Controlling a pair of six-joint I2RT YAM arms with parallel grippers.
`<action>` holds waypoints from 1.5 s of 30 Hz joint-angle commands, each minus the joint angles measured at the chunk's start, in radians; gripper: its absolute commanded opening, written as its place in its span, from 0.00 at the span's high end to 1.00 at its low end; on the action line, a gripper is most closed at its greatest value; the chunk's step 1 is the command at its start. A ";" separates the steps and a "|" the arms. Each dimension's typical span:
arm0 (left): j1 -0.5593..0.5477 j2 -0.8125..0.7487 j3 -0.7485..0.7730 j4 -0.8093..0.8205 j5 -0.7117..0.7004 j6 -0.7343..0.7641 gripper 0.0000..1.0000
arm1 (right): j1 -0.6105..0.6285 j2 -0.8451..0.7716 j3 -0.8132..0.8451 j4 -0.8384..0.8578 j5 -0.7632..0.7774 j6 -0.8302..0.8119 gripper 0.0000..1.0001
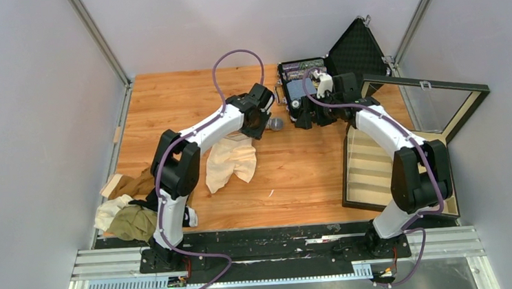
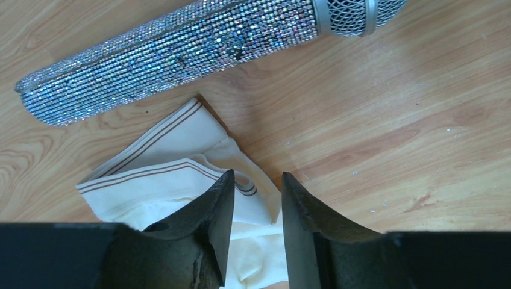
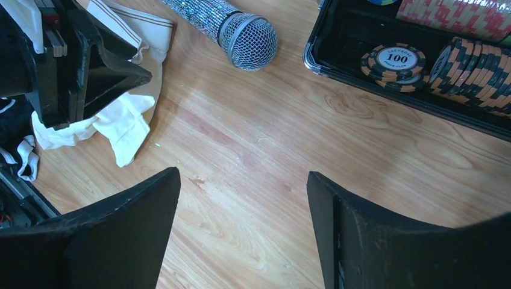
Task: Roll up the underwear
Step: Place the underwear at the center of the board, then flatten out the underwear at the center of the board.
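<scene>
A cream-beige underwear with thin brown waistband stripes lies spread on the wooden table. My left gripper is at its far edge. In the left wrist view the left gripper has its jaws a little apart, tips down over the waistband, with cloth showing in the gap. My right gripper is wide open and empty above bare wood. The cream cloth also shows there under the left gripper. Olive, white and brown underwear lie piled at the near left.
A glittery silver microphone lies just beyond the cream cloth, its head toward the right gripper. An open black case with poker chips stands at the back. A slatted wooden tray with a raised glass lid sits at right.
</scene>
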 commanded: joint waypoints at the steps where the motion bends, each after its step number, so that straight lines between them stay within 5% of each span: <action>1: 0.001 0.007 0.025 -0.001 -0.043 0.003 0.60 | -0.006 -0.031 0.010 0.033 -0.012 0.016 0.21; 6: 0.001 0.011 0.019 0.009 -0.082 0.018 0.68 | -0.007 -0.030 0.000 0.043 -0.009 0.013 0.21; 15: 0.001 -0.012 0.028 0.017 -0.089 0.058 1.00 | -0.006 0.004 0.011 0.059 -0.030 0.009 0.22; 25: 0.110 -0.271 -0.092 -0.053 -0.046 0.123 1.00 | 0.099 0.159 0.139 0.105 -0.030 0.035 0.30; 30: 0.238 -0.398 -0.229 -0.064 -0.038 0.186 1.00 | 0.178 0.255 0.221 0.121 0.008 0.100 0.52; 37: 0.367 -0.453 -0.321 -0.067 -0.075 0.293 1.00 | 0.298 0.410 0.334 0.121 0.007 0.119 0.47; 45: 0.388 -0.482 -0.363 -0.053 -0.070 0.302 1.00 | 0.374 0.555 0.470 0.142 0.102 0.187 0.45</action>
